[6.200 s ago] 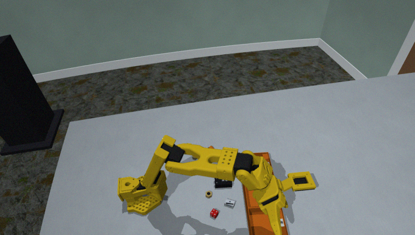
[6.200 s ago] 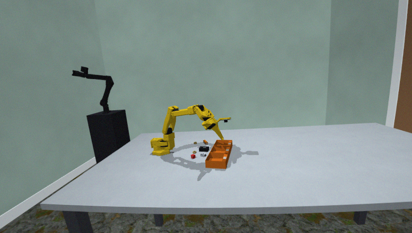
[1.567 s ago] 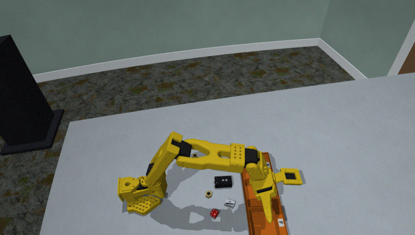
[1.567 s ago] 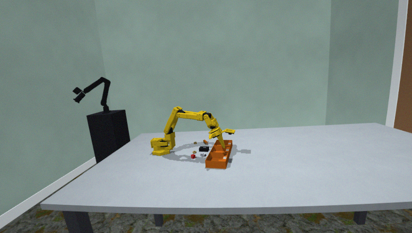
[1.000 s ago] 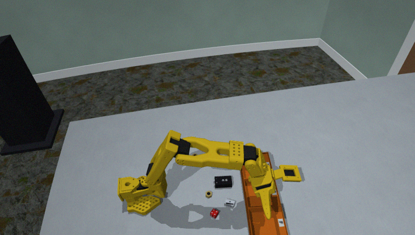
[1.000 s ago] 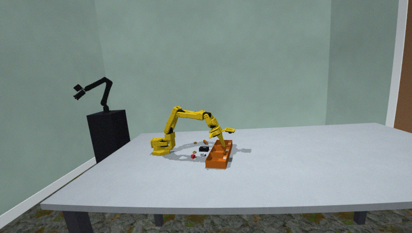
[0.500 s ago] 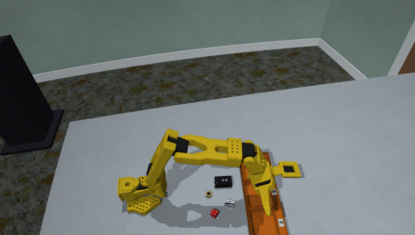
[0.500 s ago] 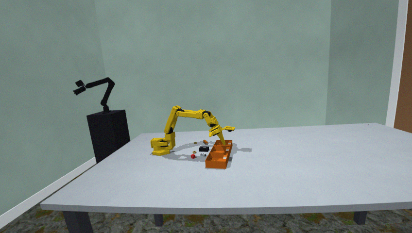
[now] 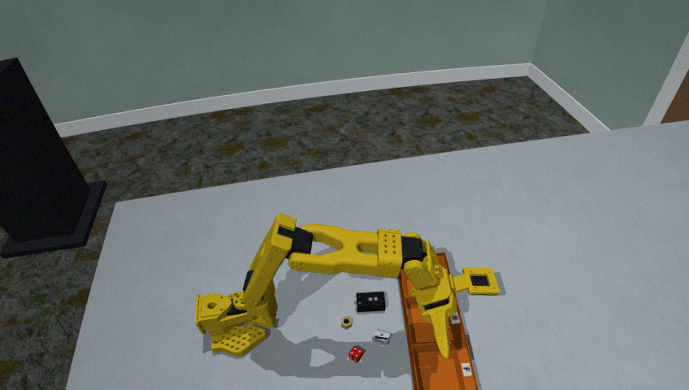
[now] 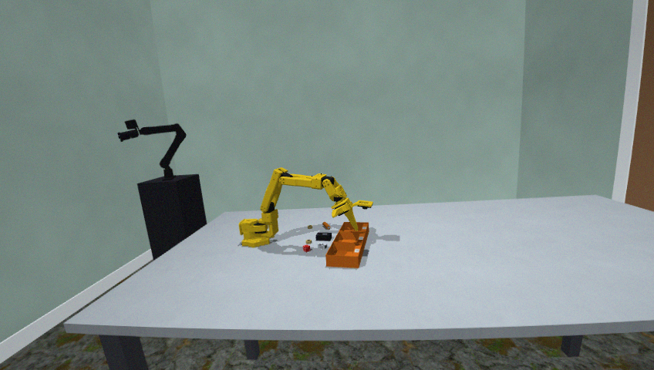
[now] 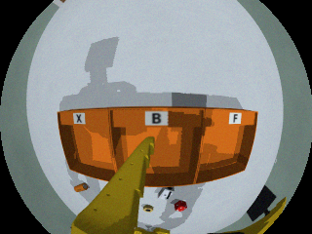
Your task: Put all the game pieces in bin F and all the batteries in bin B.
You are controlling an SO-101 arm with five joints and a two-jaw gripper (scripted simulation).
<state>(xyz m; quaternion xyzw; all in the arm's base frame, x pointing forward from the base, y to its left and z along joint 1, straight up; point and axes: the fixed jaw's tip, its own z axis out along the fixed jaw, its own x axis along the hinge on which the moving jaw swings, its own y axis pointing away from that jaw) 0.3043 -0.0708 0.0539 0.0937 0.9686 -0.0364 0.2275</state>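
Observation:
A red die (image 9: 355, 353) (image 10: 306, 247) (image 11: 180, 206) lies on the table beside the bins. A black block with white marks (image 9: 370, 301) (image 10: 323, 236) lies nearby. An orange cylinder with a dark end, looking like a battery (image 10: 326, 225) (image 11: 81, 187), lies farther back; the arm hides it in the top view. Bin F (image 10: 342, 261) (image 11: 226, 141) and bin B (image 11: 132, 146) stand joined in one orange tray; nothing shows inside them, but my finger hides part of B. My gripper (image 10: 344, 221) (image 11: 217, 171) is wide open and empty, with its fixed fingertip over bin B.
A silver sharpener (image 9: 382, 336) (image 10: 321, 246) (image 11: 166, 193) lies between the die and the tray. One brass nut (image 9: 346, 322) (image 10: 308, 241) (image 11: 148, 208) lies near the die, another brass piece (image 10: 309, 227) farther back. Bin X (image 11: 93, 146) adjoins B. The compartment walls stand upright.

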